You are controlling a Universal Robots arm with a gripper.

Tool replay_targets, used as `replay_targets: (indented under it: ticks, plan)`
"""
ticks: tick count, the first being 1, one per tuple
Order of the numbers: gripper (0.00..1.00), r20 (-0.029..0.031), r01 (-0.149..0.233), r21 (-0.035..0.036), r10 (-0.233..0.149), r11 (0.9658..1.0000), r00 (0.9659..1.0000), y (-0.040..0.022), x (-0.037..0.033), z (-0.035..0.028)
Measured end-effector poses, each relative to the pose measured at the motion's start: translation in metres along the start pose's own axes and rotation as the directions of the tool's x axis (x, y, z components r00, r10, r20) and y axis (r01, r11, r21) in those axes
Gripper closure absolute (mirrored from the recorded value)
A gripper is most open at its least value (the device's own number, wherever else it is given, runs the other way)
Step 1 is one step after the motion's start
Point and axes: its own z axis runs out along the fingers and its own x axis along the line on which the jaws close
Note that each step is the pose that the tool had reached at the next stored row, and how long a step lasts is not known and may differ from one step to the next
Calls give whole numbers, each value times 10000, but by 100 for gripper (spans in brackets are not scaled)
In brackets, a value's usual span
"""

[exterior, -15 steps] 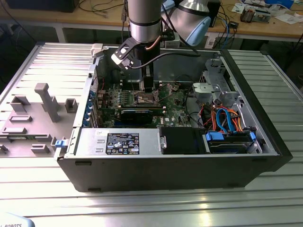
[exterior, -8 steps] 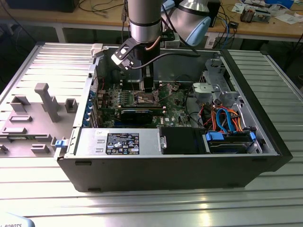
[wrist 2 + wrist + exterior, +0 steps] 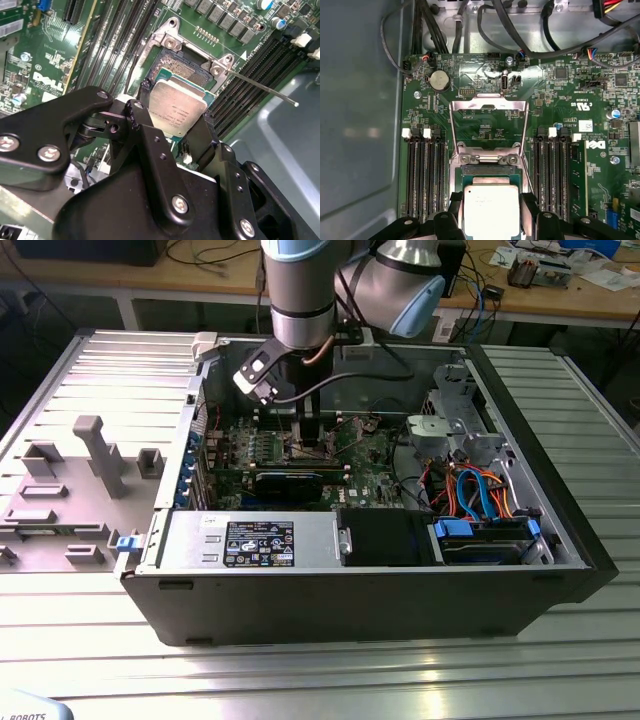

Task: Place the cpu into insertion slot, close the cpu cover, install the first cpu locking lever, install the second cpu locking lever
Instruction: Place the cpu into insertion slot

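Where the arm (image 3: 300, 300) reaches down from the upper middle of the exterior view into the open computer case (image 3: 350, 590), the gripper (image 3: 308, 435) sits low over the green motherboard (image 3: 370, 465), near the centre of the frame. Its black fingers (image 3: 150, 135) are closed on the cpu (image 3: 177, 112), pinching two opposite edges of the silver-tan chip, as both wrist views show. In the first wrist view the gripper (image 3: 491, 210) has the cpu (image 3: 491, 215) squarely between the fingers (image 3: 529, 207). The chip hangs directly over the insertion slot (image 3: 182, 70) and hides most of it, with a strip of the dark pin field bare on the hinge side. In the second wrist view it looks slightly tilted, and I cannot tell whether it touches the socket. The cpu cover (image 3: 488, 105) is swung open, its silvery frame with the square window lying back over the board beyond the insertion slot (image 3: 490, 171). A thin locking lever (image 3: 260, 87) juts free from the socket bracket, unlatched. Long black memory slots (image 3: 425, 170) flank the socket on both sides. The case rests on a ribbed metal counter (image 3: 320, 680), with a grey fixture tray (image 3: 70, 490) at the exterior view's left
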Motion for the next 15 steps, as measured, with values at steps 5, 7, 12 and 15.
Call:
replay_targets:
  ticks: [5,7,12,15]
  plan:
    - [46,-31,-51,-1,51,10000,10000,-6,-4,68]
    - [46,-31,-50,-2,50,10000,10000,-6,-4,74]
    - [46,-31,-51,-2,51,10000,10000,-7,-4,79]
    - [46,-31,-51,-1,51,10000,10000,-7,-4,80]
